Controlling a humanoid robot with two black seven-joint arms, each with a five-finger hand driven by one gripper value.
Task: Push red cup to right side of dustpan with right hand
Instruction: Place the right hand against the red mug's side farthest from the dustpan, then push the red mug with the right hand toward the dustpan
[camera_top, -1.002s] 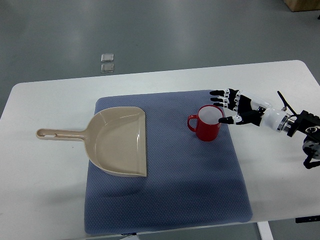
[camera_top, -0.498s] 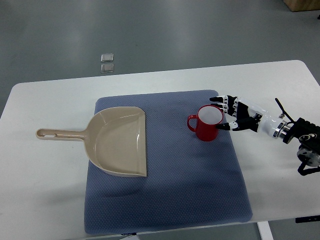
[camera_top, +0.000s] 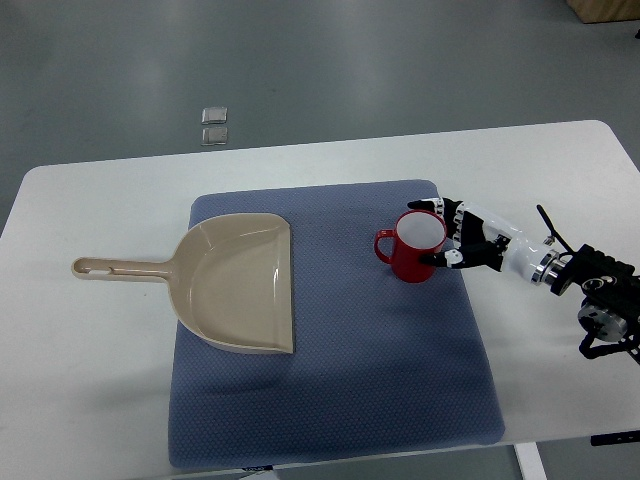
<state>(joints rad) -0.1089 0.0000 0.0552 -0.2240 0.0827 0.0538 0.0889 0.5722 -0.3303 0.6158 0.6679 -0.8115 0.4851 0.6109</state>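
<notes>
A red cup (camera_top: 412, 247) with a white inside stands upright on the blue mat (camera_top: 330, 400), its handle pointing left. A beige dustpan (camera_top: 230, 283) lies on the mat's left part, handle out to the left over the table. The cup stands to the right of the dustpan, with a gap of mat between them. My right hand (camera_top: 447, 237) comes in from the right edge and is against the cup's right side, fingers spread around its rim and wall without closing on it. The left arm is out of view.
The white table (camera_top: 90, 400) carries the mat. Its right part holds my right forearm (camera_top: 560, 275). Two small grey squares (camera_top: 213, 125) lie on the floor beyond the table's far edge.
My right hand has moved lower and left, closing in from beside the cup to touching its right side. The cup and dustpan stay about where they were.
</notes>
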